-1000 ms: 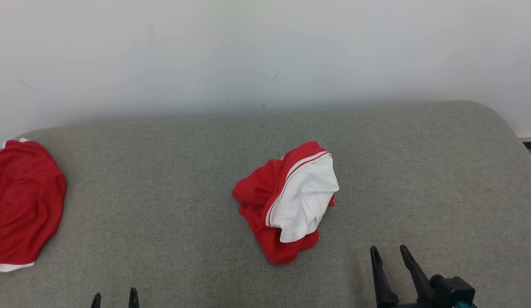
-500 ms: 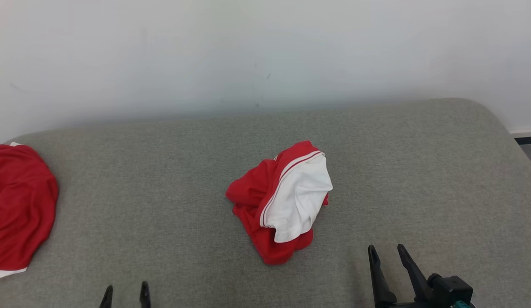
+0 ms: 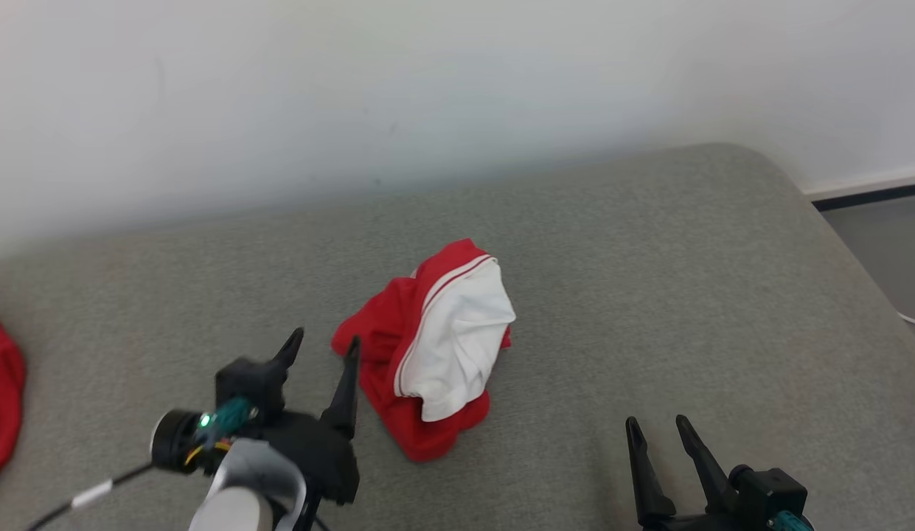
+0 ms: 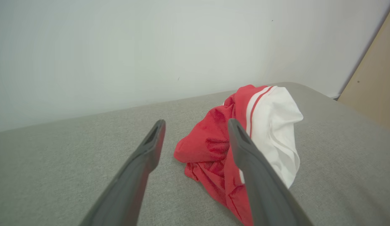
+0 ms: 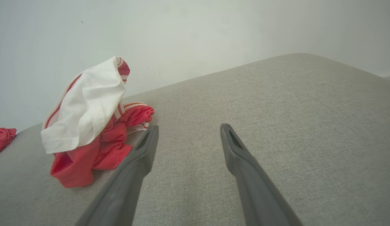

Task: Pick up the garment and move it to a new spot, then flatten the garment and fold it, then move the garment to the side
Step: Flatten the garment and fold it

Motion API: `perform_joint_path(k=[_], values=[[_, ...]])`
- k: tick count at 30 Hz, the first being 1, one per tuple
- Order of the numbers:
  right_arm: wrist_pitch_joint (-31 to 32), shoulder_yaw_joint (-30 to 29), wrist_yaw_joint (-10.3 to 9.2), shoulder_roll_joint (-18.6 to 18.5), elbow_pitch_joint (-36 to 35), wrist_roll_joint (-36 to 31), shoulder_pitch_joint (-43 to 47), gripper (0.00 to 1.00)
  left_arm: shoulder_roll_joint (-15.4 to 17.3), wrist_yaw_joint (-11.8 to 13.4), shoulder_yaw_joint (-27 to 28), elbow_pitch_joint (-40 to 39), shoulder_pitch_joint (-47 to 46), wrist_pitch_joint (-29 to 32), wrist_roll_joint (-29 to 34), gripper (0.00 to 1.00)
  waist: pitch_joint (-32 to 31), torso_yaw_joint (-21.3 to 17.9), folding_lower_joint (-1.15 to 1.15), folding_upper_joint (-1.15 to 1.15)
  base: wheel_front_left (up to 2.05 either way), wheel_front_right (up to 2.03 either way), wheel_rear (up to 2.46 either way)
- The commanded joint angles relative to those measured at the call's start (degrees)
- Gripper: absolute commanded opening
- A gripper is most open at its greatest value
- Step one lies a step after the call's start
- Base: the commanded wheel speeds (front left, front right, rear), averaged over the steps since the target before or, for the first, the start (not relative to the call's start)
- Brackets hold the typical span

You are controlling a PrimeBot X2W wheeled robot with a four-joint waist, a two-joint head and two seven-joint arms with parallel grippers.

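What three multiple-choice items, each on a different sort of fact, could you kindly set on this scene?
1. Where is the left gripper relative to the crumpled garment?
A. Far to its right
B. Close by its left edge
C. Behind it, by the wall

2. What colours is the crumpled garment?
A. Blue and white
B. All grey
C. Red and white

3. What state is the right gripper in?
A. Open, holding nothing
B. Shut on the garment
C. Shut on a cable

Key: 1 B, in the head view it points up right beside the garment's left side; 2 C, red cloth with a white panel; 3 A, its jaws stand apart over bare grey cushion.
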Motion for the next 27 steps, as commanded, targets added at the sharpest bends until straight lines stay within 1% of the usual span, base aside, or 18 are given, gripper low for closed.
perform_joint_path(k=[1,6,10,13,15,19,20,21,22,27], values=[[-0.3,0.2,0.19,0.0,0.1,0.2,-0.5,1.0,0.0,0.0,-0.5,0.4,-1.2,0.8,-0.5,1.0,0.5,-2.2,0.0,0.0,0.0,0.0,0.0],[-0.5,0.6,0.19,0.1,0.4,0.8,-1.1,1.0,-0.3,0.0,-2.8,5.0,-7.6,9.9,-2.7,1.0,1.3,-5.7,0.0,0.0,0.0,0.0,0.0],[-0.6,1.0,0.19,0.1,0.6,1.3,-1.3,1.0,-0.4,0.4,-3.1,8.9,-10.8,15.6,-4.8,1.0,2.3,-8.1,0.0,0.0,0.0,0.0,0.0],[-0.7,1.1,0.19,0.1,0.7,1.8,-1.6,1.0,-0.3,1.0,-3.2,11.1,-12.6,18.3,-5.1,1.0,3.1,-9.5,0.0,0.0,0.0,0.0,0.0],[-0.9,1.3,0.19,0.1,0.7,2.4,-1.9,1.0,-0.4,1.9,-3.1,13.0,-13.7,21.1,-5.6,1.0,3.8,-10.4,0.0,0.0,0.0,0.0,0.0],[-1.0,1.7,0.19,0.1,1.0,2.7,-2.3,1.0,-0.3,2.7,-3.1,14.8,-15.2,22.0,-6.0,1.0,4.5,-11.1,0.0,0.0,0.0,0.0,0.0],[-1.0,1.9,0.19,0.1,1.1,2.8,-2.4,1.0,-0.1,2.6,-3.2,15.4,-15.6,22.1,-5.9,0.8,4.6,-11.3,0.0,0.0,0.0,0.0,0.0],[-1.0,2.0,0.19,0.1,1.2,3.0,-2.6,1.0,-0.1,2.5,-3.3,15.6,-16.2,21.3,-5.8,0.45,4.7,-11.5,0.0,0.0,0.0,0.0,0.0],[-1.0,2.1,0.19,0.0,1.3,3.1,-2.7,1.0,-0.1,2.3,-3.4,15.7,-16.7,20.6,-5.8,0.0,4.8,-11.6,0.0,0.0,0.0,0.0,0.0],[-1.1,2.3,0.19,0.1,1.5,3.2,-3.2,1.0,-0.4,1.0,-5.3,15.5,-20.2,14.9,-7.5,0.0,4.8,-11.8,0.0,0.0,0.0,0.0,0.0]])
